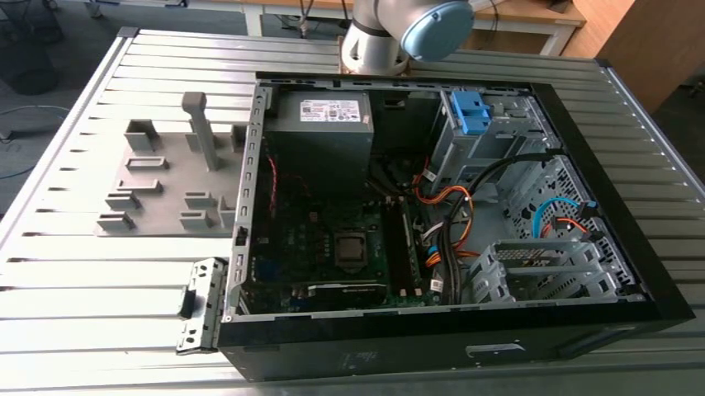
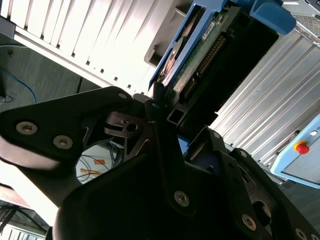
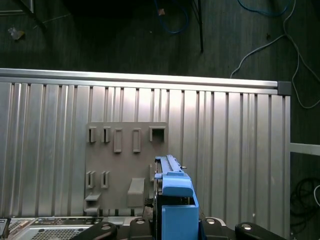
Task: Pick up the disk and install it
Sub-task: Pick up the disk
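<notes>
In both wrist views the disk point(image 2: 200, 47) point(image 3: 173, 192) is in my gripper point(image 2: 161, 102), which is shut on its lower edge. It is a flat drive in a blue plastic carrier frame; the second wrist view shows its green circuit board and connector row. The disk stands on edge, up in the air above the ribbed aluminium table point(image 3: 235, 150), over the side with the grey fixture plate point(image 3: 127, 160). In the exterior view the arm point(image 1: 408, 33) reaches in from the far side of the open computer case point(image 1: 617, 272). The case's drive cage point(image 1: 501, 136) is at its far right.
A bare blue bracket point(image 1: 468, 111) sits in the drive cage. The case holds a grey power supply point(image 1: 319, 124), the motherboard point(image 1: 330, 239) and loose orange and blue cables point(image 1: 451, 206). The grey fixture plate point(image 1: 165, 186) lies at the exterior view's left. A pendant with a red button point(image 2: 300, 147) is off the table.
</notes>
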`<state>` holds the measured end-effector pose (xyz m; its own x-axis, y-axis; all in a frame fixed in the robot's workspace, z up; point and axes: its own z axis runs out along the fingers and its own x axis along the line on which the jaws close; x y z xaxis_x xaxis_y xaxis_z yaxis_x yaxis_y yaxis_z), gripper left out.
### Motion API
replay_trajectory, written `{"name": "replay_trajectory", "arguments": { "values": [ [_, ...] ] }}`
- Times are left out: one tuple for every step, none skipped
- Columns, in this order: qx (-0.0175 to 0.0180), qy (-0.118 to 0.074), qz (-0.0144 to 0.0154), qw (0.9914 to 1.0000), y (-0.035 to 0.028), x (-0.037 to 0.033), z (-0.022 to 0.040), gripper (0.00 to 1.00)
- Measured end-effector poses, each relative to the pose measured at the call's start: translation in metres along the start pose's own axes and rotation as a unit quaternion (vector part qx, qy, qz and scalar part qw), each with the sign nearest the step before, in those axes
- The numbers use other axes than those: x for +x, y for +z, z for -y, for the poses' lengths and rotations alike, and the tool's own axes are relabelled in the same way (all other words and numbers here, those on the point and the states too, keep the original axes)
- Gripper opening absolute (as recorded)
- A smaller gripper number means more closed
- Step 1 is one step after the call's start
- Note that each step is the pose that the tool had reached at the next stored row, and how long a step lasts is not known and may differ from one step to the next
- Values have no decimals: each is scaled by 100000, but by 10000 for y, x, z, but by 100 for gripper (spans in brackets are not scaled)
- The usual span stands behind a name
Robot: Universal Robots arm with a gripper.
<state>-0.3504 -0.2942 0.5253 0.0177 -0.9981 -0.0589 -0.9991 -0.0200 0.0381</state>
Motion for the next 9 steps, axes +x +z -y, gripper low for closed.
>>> {"name": "replay_trajectory", "arguments": {
  "values": [
    [2, -1, 1, 100000, 0, 0, 16, 36],
    [-1, 1, 1, 100000, -1, 1, 33, 36],
    [1, 1, 2, 100000, -1, 1, 50, 36],
    [3, 0, 3, 100000, -1, 1, 67, 36],
    [-2, 2, 0, 100000, -2, 2, 85, 36],
    [-4, 4, -1, 100000, -2, 2, 101, 36],
    [-2, 5, 1, 100000, -3, 2, 116, 36],
    [-4, 2, 1, 100000, -3, 2, 130, 36],
    [-4, 5, 1, 100000, -3, 3, 142, 36]
  ]
}}
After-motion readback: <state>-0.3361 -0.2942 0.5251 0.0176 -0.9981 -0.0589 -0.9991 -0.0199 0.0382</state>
